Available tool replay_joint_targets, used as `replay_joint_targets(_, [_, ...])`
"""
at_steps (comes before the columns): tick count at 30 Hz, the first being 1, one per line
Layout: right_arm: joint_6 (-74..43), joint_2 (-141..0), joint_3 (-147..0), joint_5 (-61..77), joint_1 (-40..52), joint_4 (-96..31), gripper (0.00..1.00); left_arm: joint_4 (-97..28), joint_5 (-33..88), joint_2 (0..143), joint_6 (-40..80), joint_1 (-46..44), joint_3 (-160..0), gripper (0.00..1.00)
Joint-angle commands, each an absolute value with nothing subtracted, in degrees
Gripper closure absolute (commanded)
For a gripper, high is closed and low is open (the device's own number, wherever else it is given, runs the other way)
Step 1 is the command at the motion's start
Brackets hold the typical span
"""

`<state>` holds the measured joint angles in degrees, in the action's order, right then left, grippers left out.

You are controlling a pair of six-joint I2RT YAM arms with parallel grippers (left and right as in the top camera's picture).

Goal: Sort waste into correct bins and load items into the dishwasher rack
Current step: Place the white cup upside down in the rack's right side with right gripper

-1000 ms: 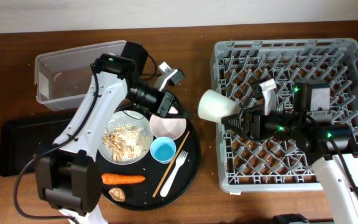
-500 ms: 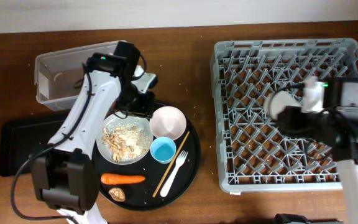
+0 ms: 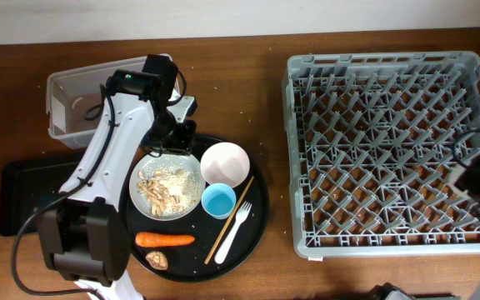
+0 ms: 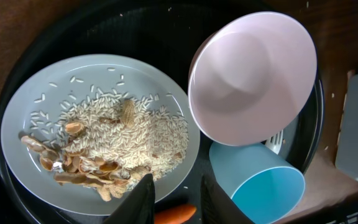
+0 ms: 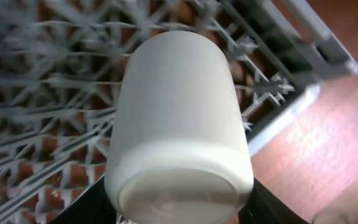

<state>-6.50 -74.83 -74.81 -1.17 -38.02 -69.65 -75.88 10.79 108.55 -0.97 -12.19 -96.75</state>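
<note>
The cream cup (image 5: 179, 118) is held over the right side of the dishwasher rack (image 5: 272, 87), clamped across its lower body by the right gripper's (image 5: 179, 208) half-closed jaws. It looks light, rigid and smooth, so probably slippery; a mid-body hold suits it. Well to the left, the left gripper (image 4: 176, 198) hovers at the white plate's (image 4: 17, 124) rim, jaws narrowly apart and empty.

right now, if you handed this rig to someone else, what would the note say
Left gripper: open, empty, over the white plate of food scraps.
Right gripper: shut on the cream cup, above the dishwasher rack near its edge.
On the round tray: plate, pink bowl, blue cup, fork, chopstick, carrot, brown lump.
Done: nothing set in the rack yet.
Left: rack all dishes; bin scraps, carrot, lump in clear tub or black tray.
</note>
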Motion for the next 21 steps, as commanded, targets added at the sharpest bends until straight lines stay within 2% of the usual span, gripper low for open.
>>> replay_joint_targets(1, [-9.6,-79.3,-76.0,-2.2,-42.6,-69.5,0.49,-75.9,10.0,107.8,-0.4,-11.9,-97.6,0.76])
replay_joint_targets(7, [-10.2,-84.6,-76.0,-2.2,-44.3,-68.9,0.48,-75.8,10.0,107.8,-0.4,-11.9,-97.6,0.76])
replay_joint_targets(10, [-11.1,-86.7,-76.0,-1.9,-44.3,-68.8,0.44,-75.7,10.2,107.8,-0.4,-11.9,-97.6,0.76])
replay_joint_targets(11, [-11.1,-87.3,-76.0,-1.8,-44.3,-68.7,0.39,-75.7,10.3,107.8,-0.4,-11.9,-97.6,0.76])
replay_joint_targets(13, [-11.2,-88.3,-76.0,-1.0,-44.3,-68.5,0.22,-75.7,10.2,107.8,-0.4,-11.9,-97.6,0.75])
replay_joint_targets(14, [-11.3,-88.6,-76.0,0.5,-44.3,-68.0,0.02,-75.7,10.2,107.8,-0.4,-11.9,-97.6,0.76])
replay_joint_targets(21, [-11.0,-88.1,-76.0,9.0,-44.2,-67.7,0.02,-75.8,10.3,107.8,-0.4,-11.9,-97.6,0.76])
